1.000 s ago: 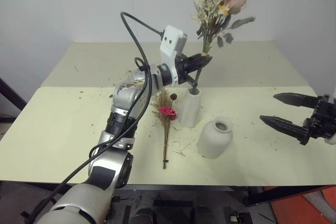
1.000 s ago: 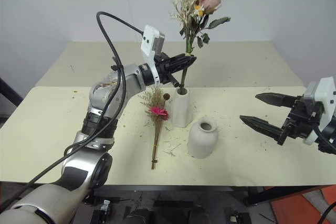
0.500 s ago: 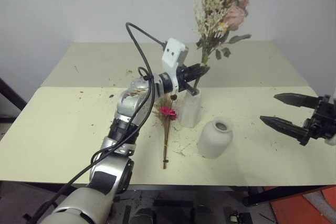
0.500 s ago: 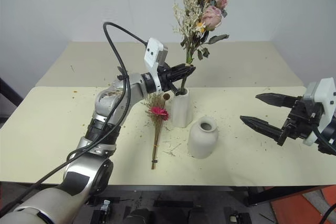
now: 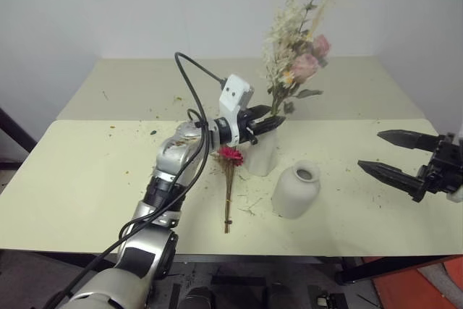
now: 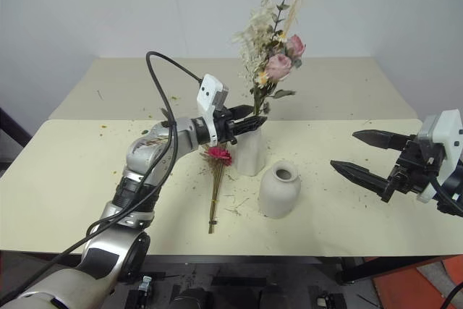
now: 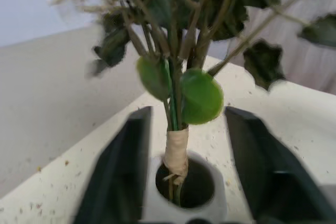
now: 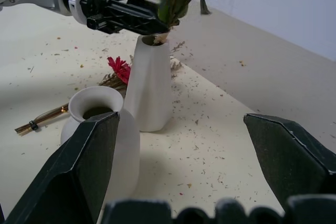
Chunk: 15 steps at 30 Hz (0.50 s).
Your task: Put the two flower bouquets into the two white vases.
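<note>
The left gripper stands spread either side of the rose bunch, now in the tall vase mid-frame. The daisy bunch lies left of it: light, brittle; I'd pinch its stems low. The right gripper hangs spread at right

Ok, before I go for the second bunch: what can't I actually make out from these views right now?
- How deep the rose bouquet stems sit in the tall vase: its wall hides them; the left wrist view shows only the wrapped end entering the mouth.
- Upper end of the daisy bouquet: the left gripper and arm cover it in the head views.
- Inside the squat vase: dark in every view.
</note>
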### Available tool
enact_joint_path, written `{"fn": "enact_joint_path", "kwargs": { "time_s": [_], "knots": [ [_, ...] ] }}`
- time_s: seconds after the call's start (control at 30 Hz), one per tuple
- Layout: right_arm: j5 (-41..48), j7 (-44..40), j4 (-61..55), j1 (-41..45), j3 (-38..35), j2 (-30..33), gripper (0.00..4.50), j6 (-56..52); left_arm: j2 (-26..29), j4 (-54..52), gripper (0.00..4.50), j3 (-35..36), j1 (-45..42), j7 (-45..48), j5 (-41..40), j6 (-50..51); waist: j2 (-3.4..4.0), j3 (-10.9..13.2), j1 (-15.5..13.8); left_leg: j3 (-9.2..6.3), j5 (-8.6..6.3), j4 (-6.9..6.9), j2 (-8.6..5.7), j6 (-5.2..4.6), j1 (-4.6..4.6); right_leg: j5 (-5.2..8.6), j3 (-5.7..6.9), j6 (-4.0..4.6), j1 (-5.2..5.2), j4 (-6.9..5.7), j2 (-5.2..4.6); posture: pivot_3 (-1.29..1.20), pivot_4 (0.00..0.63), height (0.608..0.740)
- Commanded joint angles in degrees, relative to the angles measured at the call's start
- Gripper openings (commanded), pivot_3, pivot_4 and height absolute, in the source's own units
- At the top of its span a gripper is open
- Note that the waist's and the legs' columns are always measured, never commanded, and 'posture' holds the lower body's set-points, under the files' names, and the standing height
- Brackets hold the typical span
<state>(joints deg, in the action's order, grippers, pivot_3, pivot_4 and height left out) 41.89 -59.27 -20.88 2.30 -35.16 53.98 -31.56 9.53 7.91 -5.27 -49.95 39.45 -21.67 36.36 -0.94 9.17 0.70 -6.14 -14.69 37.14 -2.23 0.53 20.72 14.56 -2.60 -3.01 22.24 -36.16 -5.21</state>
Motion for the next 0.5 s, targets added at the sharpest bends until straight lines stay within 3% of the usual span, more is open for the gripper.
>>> {"fn": "enact_joint_path", "kwargs": {
  "time_s": [0.03,0.1,0.17,0.33,0.5],
  "knots": [
    [0.93,0.45,-1.01,1.03,-1.23,0.08,4.5,1.36,1.99,-7.58,3.44,2.11,1.5,0.14,-3.12,3.74,0.01,0.0,0.03,0.0,0.0,0.0,0.0,0.0,-0.01,0.0,-0.01,0.0,0.0,0.0,0.0,0.0,0.15,0.74],
    [0.91,0.44,-0.82,1.32,-1.0,0.15,4.5,1.39,3.92,-10.69,4.1,2.58,3.13,0.15,-3.84,5.46,0.01,-0.01,0.07,0.0,0.0,0.0,0.01,0.0,-0.02,0.0,-0.01,0.0,0.0,0.0,0.0,0.0,0.15,0.74],
    [0.79,0.32,-0.51,1.61,-0.7,0.21,4.5,1.45,5.74,-12.84,4.48,3.54,4.05,-0.28,-4.67,7.17,0.02,-0.01,0.09,0.0,0.0,-0.01,0.02,0.0,-0.04,0.0,-0.02,0.0,-0.01,-0.01,0.01,0.0,0.15,0.74],
    [0.62,0.01,0.16,2.43,0.17,0.37,4.5,1.52,9.63,-16.03,4.48,7.42,4.36,-1.05,-7.87,11.44,0.02,-0.01,0.0,0.0,0.0,0.02,0.02,0.0,-0.06,0.0,-0.01,0.0,-0.03,-0.02,0.01,0.0,0.15,0.74],
    [0.55,-0.56,0.48,2.55,0.58,0.54,4.5,1.37,17.56,-20.9,4.48,9.69,6.74,-0.3,-11.17,19.39,0.04,-0.02,0.28,0.0,0.0,-0.02,0.03,0.0,-0.05,0.0,-0.01,0.0,-0.02,0.02,0.02,0.0,0.15,0.74]
  ]
}}
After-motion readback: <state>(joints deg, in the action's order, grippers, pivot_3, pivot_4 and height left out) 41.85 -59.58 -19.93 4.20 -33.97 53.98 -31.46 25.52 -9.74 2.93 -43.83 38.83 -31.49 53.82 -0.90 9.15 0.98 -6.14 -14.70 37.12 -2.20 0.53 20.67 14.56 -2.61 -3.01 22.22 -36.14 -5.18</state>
